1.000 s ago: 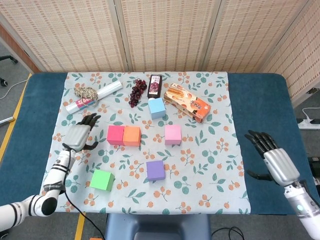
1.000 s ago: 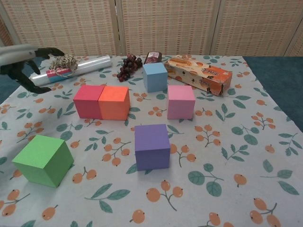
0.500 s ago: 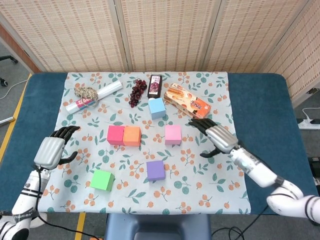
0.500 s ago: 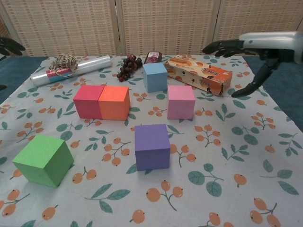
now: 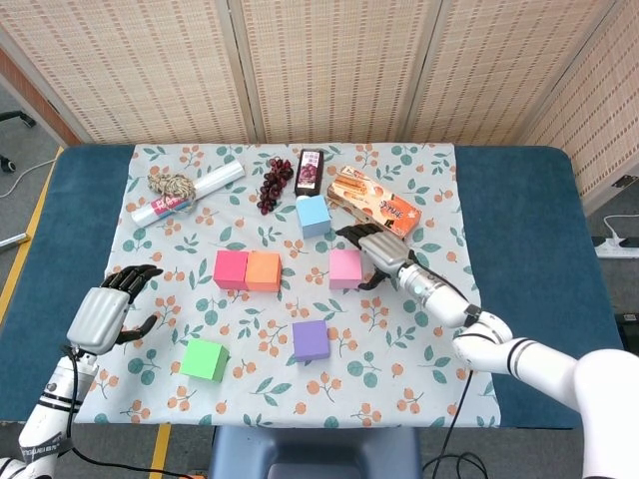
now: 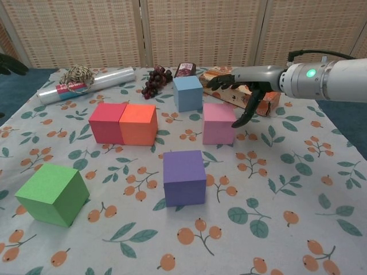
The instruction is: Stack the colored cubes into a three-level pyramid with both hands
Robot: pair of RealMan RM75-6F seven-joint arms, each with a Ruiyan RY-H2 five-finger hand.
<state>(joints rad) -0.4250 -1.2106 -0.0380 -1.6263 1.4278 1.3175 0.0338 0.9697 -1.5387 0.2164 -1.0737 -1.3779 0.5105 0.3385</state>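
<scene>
A hot-pink cube [image 5: 231, 269] and an orange cube [image 5: 264, 270] sit side by side, touching. Behind them stands a light blue cube [image 5: 314, 215], and to the right a pale pink cube [image 5: 345, 268]. A purple cube [image 5: 311, 340] and a green cube [image 5: 204, 359] lie nearer the front. My right hand [image 5: 373, 250] hovers at the pale pink cube's [image 6: 218, 123] right side with fingers spread; the chest view shows this right hand [image 6: 245, 86] holding nothing. My left hand [image 5: 108, 309] hangs open over the cloth's left edge.
Along the back of the floral cloth [image 5: 419, 379] lie a film roll [image 5: 188, 193] with a twine ball [image 5: 172, 186], grapes [image 5: 275, 182], a dark packet [image 5: 311, 171] and an orange snack box [image 5: 374, 204]. Blue table [image 5: 519, 230] shows to the left and right of the cloth.
My right hand swept in from the right edge to the pale pink cube. My left hand pulled back from the hot-pink cube to the cloth's left edge. No cube moved.
</scene>
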